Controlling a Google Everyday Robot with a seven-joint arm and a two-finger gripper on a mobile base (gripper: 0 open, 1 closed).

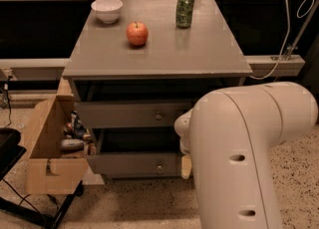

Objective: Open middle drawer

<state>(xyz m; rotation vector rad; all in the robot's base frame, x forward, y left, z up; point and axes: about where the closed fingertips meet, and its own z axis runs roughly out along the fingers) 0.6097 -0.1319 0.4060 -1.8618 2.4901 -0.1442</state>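
The grey cabinet (149,58) shows two drawer fronts under its top. The lower one is the middle drawer (132,164), with a small round knob (159,168). It stands forward of the top drawer (124,114), and a dark gap lies between them. My white arm (244,158) fills the lower right and covers the right ends of both drawers. My gripper (186,167) is almost wholly hidden behind the arm. Only a pale tip shows, at the right end of the middle drawer's front.
On the cabinet top stand a white bowl (106,10), a red apple (137,33) and a green can (185,9). An open cardboard box (47,143) with cans in it sits against the cabinet's left side. A black stand (10,148) is at far left, and cables (286,39) hang at right.
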